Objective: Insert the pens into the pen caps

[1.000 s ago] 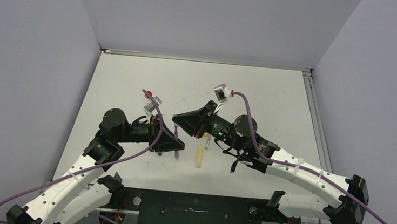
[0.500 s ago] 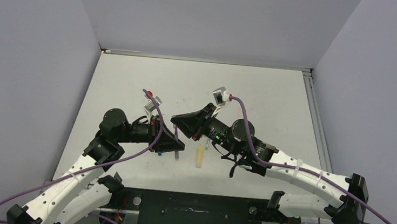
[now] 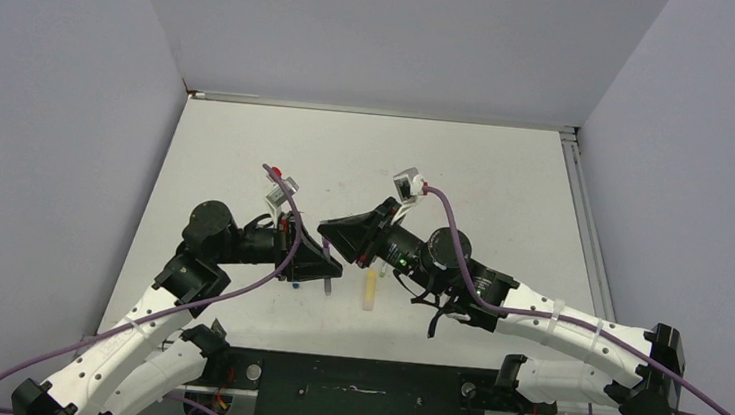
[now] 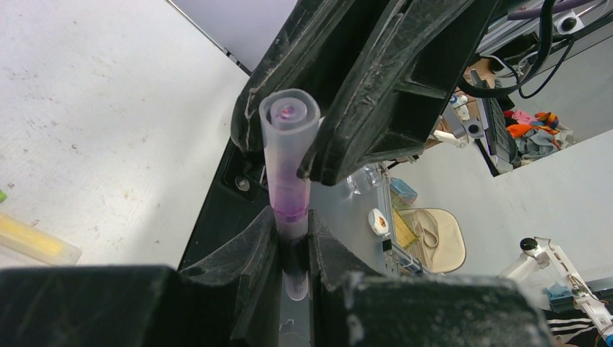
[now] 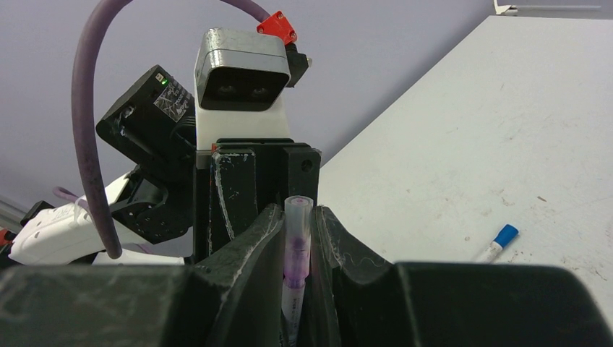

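Just left of the yellow marker (image 3: pixel 369 290), held aloft: purple pen (image 4: pixel 288 166), one item. I have left gripper (image 4: pixel 293 233) clamped on one end, right gripper (image 5: pixel 298 217) clamped on the other, nose to nose, presumably so the capping push runs in line.

Grippers tip to tip above the table (image 3: pixel 487 168)
Left gripper (image 3: pixel 331 268) and right gripper (image 3: pixel 325 230) nearly touch; yellow marker (image 3: pixel 369 290) lies just right of the fingers, blue speck (image 3: pixel 294 286) just left.
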You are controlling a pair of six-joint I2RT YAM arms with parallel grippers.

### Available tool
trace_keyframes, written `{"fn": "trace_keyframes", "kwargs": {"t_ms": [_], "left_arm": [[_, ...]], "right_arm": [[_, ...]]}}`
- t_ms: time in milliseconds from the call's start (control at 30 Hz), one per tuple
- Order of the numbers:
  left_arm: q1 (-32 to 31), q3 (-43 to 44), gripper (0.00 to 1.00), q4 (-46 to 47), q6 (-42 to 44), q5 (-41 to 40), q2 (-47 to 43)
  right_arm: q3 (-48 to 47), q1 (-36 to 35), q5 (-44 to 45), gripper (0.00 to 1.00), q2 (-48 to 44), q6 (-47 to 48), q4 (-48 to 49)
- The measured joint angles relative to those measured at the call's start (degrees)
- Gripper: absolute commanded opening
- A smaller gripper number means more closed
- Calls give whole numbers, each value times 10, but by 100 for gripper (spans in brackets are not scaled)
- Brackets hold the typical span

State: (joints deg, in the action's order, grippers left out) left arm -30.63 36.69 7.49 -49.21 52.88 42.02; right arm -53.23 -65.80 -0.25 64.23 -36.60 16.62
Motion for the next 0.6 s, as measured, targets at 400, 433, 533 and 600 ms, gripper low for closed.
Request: {"fn": "trace_keyframes", "kwargs": {"t_ms": [400, 433, 533, 600], "left_arm": [[-1, 0, 0, -3, 5, -1, -2], [-1, 1, 0, -4, 8, -1, -2], [-2, 1, 0, -8, 18, -1, -2], [-3, 5, 0, -16, 30, -1, -2]], "right_arm": [[8, -11, 14, 5, -10, 8, 0], [9, -11, 14, 5, -11, 10, 0], [12, -12, 13, 6, -14, 15, 1], [13, -13, 12, 9, -15, 18, 0]]}}
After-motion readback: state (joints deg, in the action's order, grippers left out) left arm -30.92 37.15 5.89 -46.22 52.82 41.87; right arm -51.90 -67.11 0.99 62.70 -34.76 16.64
